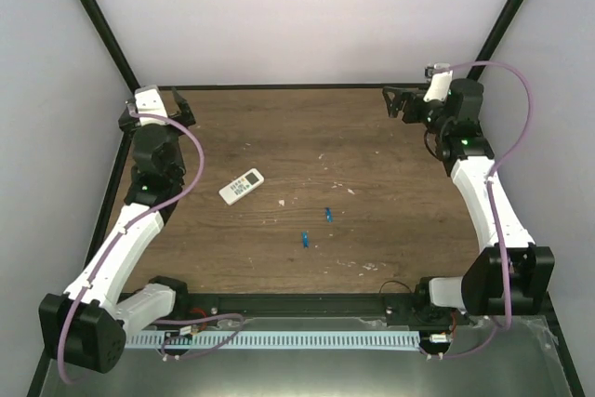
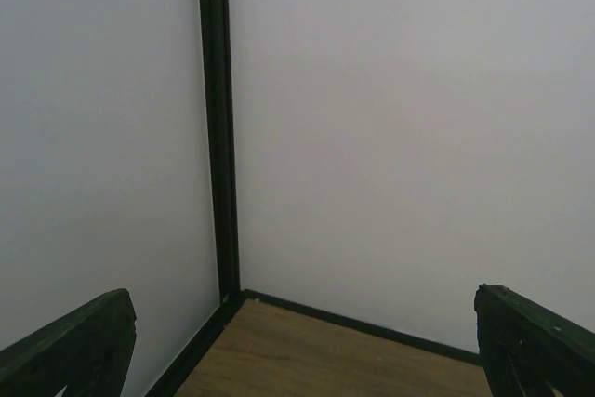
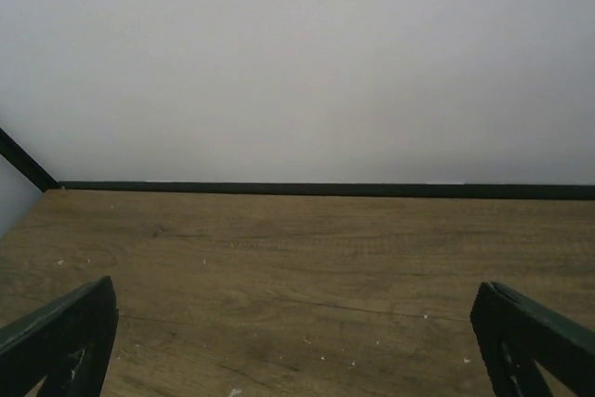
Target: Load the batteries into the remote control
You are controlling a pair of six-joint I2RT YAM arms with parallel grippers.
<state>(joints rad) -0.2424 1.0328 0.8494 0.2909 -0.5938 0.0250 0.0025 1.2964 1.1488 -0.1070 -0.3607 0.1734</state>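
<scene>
The white remote control (image 1: 242, 186) lies flat on the wooden table (image 1: 390, 230), left of centre. Two small blue batteries lie loose to its right: one (image 1: 328, 214) near the middle, the other (image 1: 305, 240) a little nearer to me. My left gripper (image 1: 160, 107) hangs at the far left corner, open and holding nothing; its wrist view shows its own gripper (image 2: 302, 309) facing the wall corner. My right gripper (image 1: 402, 102) is at the far right, open, and in its wrist view the gripper (image 3: 296, 290) faces bare wood. Neither wrist view shows the remote or the batteries.
White walls with black frame posts (image 1: 98, 20) close off the table at the back and both sides. Small white flecks (image 1: 344, 190) are scattered on the wood. A white slotted cable duct (image 1: 279, 338) runs along the near edge between the arm bases.
</scene>
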